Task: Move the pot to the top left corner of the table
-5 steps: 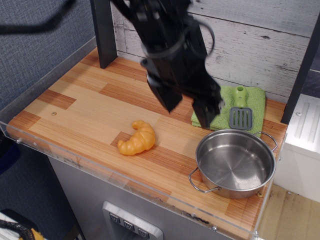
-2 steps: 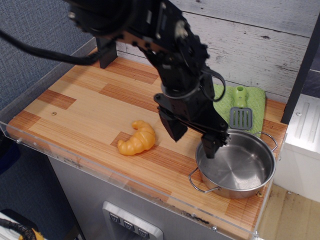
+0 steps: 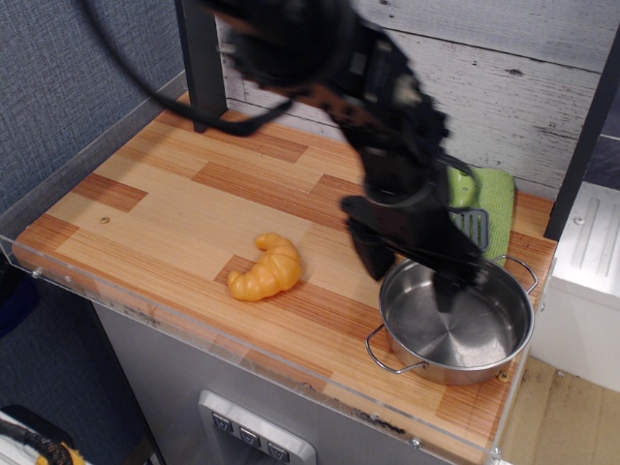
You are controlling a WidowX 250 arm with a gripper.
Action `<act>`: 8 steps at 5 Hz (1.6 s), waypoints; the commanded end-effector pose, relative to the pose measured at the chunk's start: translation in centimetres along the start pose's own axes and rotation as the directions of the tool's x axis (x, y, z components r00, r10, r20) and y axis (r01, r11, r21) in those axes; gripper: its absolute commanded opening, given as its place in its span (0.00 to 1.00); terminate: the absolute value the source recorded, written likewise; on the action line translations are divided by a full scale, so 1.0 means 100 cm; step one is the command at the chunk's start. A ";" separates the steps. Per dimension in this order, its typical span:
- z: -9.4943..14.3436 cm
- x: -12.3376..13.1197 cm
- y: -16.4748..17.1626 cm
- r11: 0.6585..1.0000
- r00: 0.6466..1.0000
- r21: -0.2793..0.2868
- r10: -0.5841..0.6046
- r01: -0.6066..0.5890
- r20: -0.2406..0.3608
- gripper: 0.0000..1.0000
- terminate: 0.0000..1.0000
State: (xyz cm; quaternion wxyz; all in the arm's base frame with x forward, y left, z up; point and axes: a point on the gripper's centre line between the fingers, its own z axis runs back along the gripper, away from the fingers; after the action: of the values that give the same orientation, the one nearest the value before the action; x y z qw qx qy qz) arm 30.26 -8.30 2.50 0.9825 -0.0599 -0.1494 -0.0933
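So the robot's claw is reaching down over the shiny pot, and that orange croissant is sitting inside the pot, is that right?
Not quite. The gripper is indeed down at the pot, one finger outside the rim and one inside, but the croissant is not in it. The observation.image view shows the croissant lying on the bare wood of the table, apart from the pot, to its left in the picture.

Black arm reaches down from upper left; gripper (image 3: pixel 412 274) points downward, its two fingers spread apart.
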 end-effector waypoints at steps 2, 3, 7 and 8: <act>-0.007 0.006 -0.017 0.999 0.998 0.019 -0.045 0.044 0.043 0.00 0.00; -0.002 0.001 -0.017 0.999 0.998 0.012 -0.040 0.039 0.046 0.00 0.00; 0.043 0.010 -0.027 0.994 0.991 -0.079 -0.059 0.069 0.116 0.00 0.00; 0.060 0.012 -0.027 0.993 0.988 -0.097 -0.048 0.062 0.144 0.00 0.00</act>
State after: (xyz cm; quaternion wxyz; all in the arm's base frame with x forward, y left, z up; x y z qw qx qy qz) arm 28.97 -10.11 7.51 0.9683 -0.1092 -0.1911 -0.1180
